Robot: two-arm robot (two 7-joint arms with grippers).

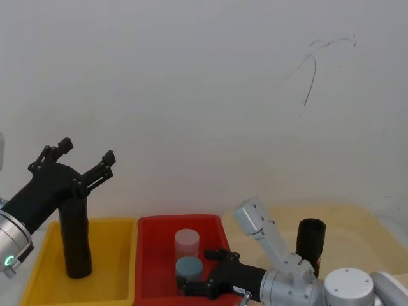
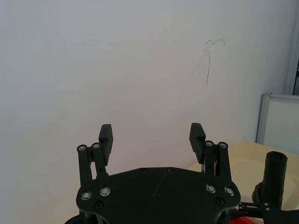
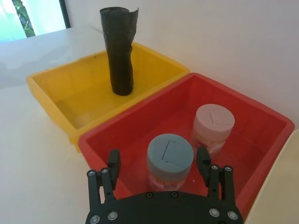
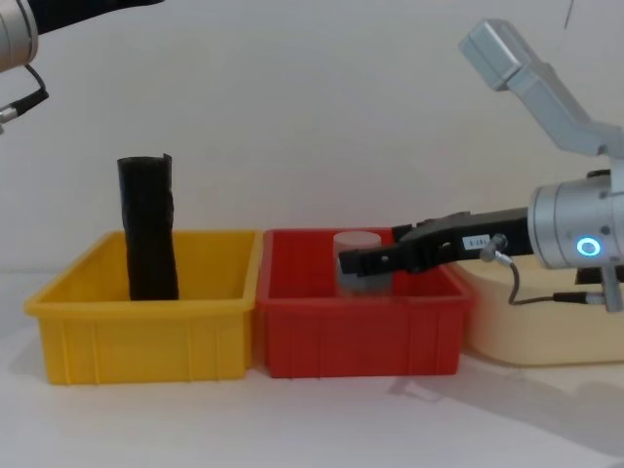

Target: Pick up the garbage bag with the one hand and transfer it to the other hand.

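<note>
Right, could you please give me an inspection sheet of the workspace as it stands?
Surface: white table; yellow bin, red bin, cream bin in a row.
Job's things: garbage bag upright in the cream bin, untouched.
Clutter: ragged-topped black roll upright in yellow bin; grey-lidded jar and pale-lidded jar in red bin.
Grippers: left gripper open, raised above yellow bin; right gripper open, low over red bin by the jars.
Cables: cable looping under the right arm.
Surroundings: white wall with a thin dark mark.
</note>
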